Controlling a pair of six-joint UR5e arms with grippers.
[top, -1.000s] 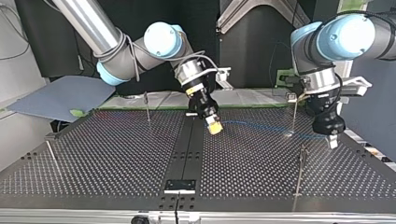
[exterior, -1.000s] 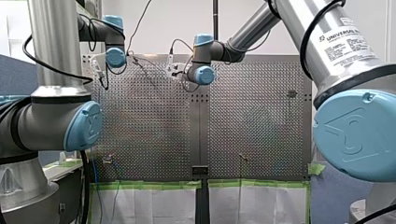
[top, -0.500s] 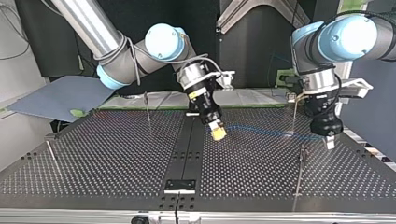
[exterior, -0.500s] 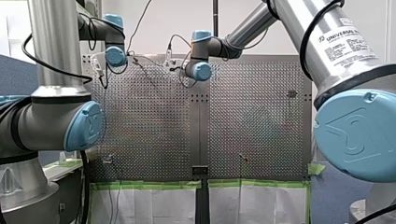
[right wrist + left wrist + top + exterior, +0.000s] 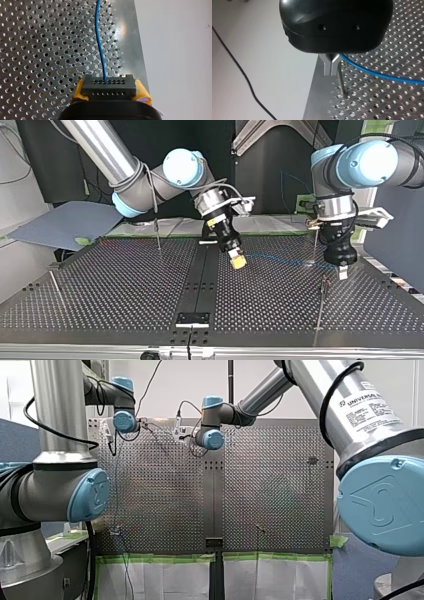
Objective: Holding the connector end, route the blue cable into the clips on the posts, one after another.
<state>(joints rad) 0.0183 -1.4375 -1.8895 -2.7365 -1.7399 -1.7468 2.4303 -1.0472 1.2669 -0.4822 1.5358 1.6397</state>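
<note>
Connector (image 5: 107, 86) clamped in right gripper (image 5: 109, 93), blue cable (image 5: 100, 45) stretching straight ahead

Our right arm reaches just past the middle with its wrist tilted, our right gripper (image 5: 238, 261) slanting down and its yellow pads (image 5: 78, 91) clamped on the connector (image 5: 108, 85), while our left gripper (image 5: 343, 272) points straight down, metal fingers (image 5: 331, 66) pinched on the blue cable (image 5: 372, 73).

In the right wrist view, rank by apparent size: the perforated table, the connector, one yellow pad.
1. perforated table, largest
2. connector
3. yellow pad, smallest, though the connector hides part of it
</note>
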